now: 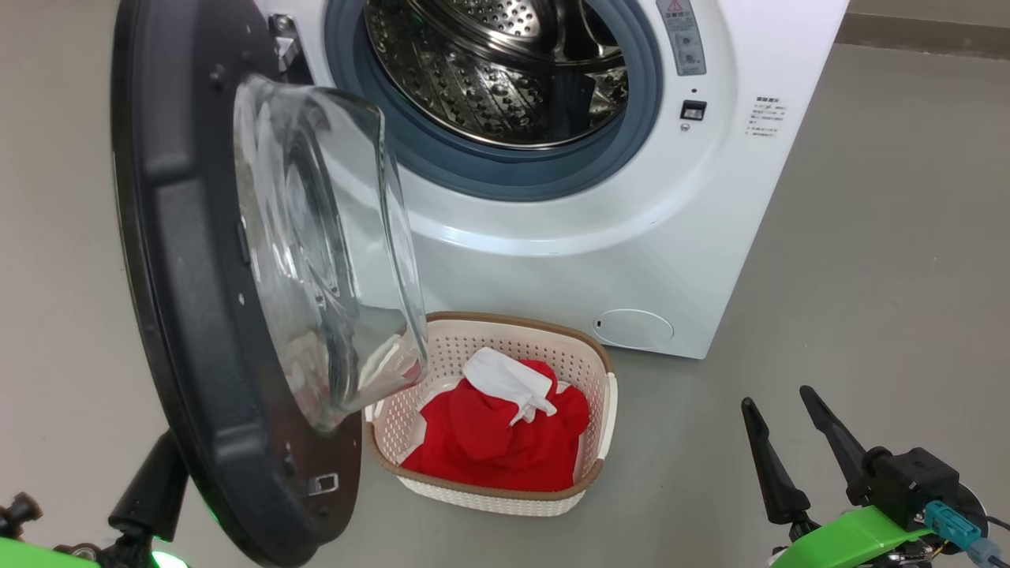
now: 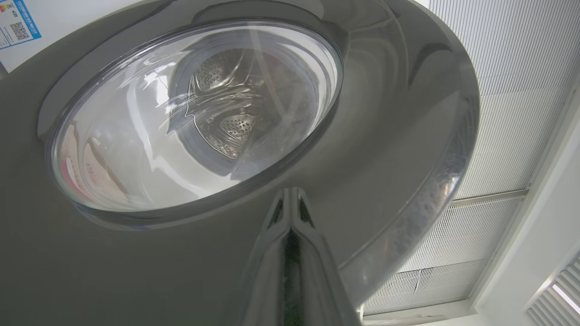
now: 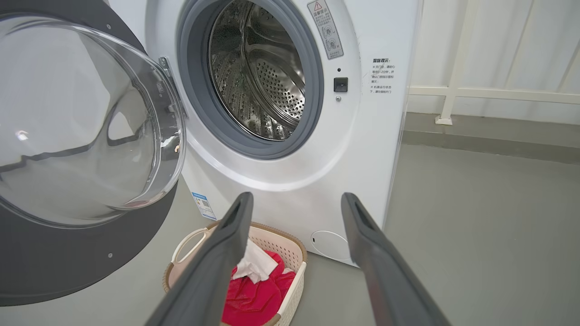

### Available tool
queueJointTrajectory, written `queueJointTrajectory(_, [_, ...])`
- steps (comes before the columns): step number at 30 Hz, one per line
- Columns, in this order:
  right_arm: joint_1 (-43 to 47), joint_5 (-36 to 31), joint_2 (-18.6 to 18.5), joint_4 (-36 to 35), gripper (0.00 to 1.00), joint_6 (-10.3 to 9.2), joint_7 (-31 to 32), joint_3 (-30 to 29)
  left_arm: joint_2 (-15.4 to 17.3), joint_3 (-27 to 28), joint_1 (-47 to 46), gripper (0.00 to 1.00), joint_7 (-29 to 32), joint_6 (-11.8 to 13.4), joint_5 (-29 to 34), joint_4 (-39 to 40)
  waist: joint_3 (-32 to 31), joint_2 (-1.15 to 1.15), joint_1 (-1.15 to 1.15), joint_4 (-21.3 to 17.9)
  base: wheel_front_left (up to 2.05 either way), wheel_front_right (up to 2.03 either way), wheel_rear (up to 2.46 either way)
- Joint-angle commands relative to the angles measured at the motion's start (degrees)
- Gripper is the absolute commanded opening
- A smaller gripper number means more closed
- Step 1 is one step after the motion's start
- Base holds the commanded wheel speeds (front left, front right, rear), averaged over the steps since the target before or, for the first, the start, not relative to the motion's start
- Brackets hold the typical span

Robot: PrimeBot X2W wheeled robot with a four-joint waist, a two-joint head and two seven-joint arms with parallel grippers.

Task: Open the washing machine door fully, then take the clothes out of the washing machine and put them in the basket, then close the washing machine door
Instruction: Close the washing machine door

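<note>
Bulging glass door [image 1: 316, 252], perforated steel drum [image 1: 505, 79]

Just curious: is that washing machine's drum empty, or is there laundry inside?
Empty, as far as visible: the drum is bare perforated steel, and the red clothes lie in the basket.

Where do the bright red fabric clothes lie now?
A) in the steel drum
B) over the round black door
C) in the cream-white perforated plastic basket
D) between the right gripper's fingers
C: the bright red fabric clothes lie in the cream-white perforated plastic basket; the steel perforated drum looks empty.
</note>
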State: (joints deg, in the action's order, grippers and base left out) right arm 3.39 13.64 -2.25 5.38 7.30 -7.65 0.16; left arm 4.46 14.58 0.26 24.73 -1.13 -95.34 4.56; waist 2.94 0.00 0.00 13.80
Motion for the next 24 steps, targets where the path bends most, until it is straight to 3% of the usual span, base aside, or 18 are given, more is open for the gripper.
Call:
queueJointTrajectory(1, [-2.43,0.04,-0.63,-1.45,1.00,0.19,-0.51,1.33,1.17,1.20,-0.78,0.00,1.05,-0.80,-0.59,1.71,0.16,0.00,0.00,-0.32,0.00,0.00,0.00])
queueJointTrajectory(12, [-2.85,-0.12,-0.63,-1.75,1.00,0.19,-0.43,1.70,0.68,-1.70,0.29,0.00,3.86,-1.65,-1.24,3.17,0.92,0.00,0.00,-4.37,0.00,0.00,0.00])
queueJointTrajectory(24, [-3.59,0.50,-0.63,-1.56,1.00,0.19,-0.86,2.33,0.54,-3.43,-0.56,0.00,5.37,-2.07,-1.50,3.38,2.35,0.00,0.00,-11.94,0.00,0.00,0.00])
